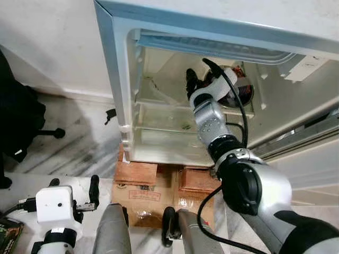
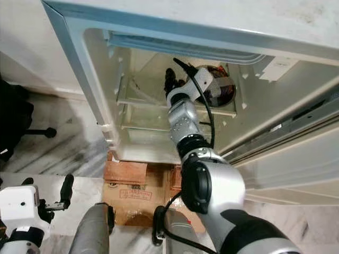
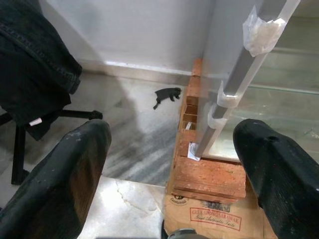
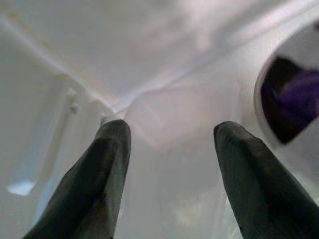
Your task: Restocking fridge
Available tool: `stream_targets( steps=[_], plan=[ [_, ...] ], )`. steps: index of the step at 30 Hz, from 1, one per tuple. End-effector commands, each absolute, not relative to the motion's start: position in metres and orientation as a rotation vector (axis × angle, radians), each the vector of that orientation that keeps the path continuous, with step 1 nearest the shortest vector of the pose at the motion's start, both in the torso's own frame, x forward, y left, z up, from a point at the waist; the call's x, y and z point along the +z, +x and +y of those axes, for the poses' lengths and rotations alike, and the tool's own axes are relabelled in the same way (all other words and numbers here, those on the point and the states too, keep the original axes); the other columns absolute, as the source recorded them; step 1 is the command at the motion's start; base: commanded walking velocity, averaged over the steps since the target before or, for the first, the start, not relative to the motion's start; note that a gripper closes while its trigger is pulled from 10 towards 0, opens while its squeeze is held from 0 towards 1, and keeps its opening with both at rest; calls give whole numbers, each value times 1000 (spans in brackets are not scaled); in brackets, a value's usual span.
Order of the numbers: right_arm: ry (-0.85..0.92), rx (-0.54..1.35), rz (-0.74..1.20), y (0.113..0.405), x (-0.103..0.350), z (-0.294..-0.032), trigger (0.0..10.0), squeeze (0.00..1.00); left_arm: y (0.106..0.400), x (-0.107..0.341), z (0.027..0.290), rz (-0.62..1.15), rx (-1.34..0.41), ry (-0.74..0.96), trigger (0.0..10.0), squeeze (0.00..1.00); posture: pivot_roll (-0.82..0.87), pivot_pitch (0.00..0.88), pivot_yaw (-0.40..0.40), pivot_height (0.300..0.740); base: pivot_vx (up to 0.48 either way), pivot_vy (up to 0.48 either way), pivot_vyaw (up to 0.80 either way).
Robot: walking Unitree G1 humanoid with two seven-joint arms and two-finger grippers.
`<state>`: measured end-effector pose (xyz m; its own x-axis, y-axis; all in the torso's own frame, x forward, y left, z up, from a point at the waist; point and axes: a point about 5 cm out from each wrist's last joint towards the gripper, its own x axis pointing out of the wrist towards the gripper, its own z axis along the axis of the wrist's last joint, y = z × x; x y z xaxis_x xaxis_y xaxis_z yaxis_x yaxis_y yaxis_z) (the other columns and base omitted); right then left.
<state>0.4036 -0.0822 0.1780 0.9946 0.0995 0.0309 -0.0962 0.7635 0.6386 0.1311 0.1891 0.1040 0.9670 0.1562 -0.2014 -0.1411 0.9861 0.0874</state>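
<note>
open fridge (image 1: 125, 95) interior, right claw (image 4: 169, 149) empty inside, round opening's (image 4: 294, 99) contents unclear

The right arm (image 1: 212, 119) hides most of that dark round thing (image 1: 244, 92) mid-frame, can't tell what it is. The fridge (image 1: 119, 79) gets cut off at the top edge, and the box label (image 1: 144, 195) is too small to read.

Fridge opening: I see the fridge (image 1: 119, 79) cavity open to my front, and my right gripper (image 4: 169, 164) is inside it with fingers spread and a clear plastic container ahead.
Upper shelf: a dark round container (image 2: 217, 87) stands just beside my right wrist, narrowing that side.
Lower shelf: the glass shelf (image 1: 159, 124) looks bare.
Floor: bricks (image 3: 212, 174) and a cardboard box (image 1: 143, 198) block below; office chair (image 3: 30, 74) stands left.
</note>
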Motion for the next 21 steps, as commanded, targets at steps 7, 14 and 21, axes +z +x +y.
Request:
stream_targets(
  steps=[7,14,21],
  plan=[
    [474,202,-40,397,163,-126,10000,1000,131,100,192,230,168,81,10000,0,315,296,-150,740,0,0,0],
    [261,401,-10,379,141,-148,10000,1000,136,99,192,220,154,81,10000,0,294,275,-148,740,0,0,0],
    [250,727,99,364,131,-142,10000,1000,142,98,193,210,151,81,10000,0,294,262,-146,740,0,0,0]
  ],
)
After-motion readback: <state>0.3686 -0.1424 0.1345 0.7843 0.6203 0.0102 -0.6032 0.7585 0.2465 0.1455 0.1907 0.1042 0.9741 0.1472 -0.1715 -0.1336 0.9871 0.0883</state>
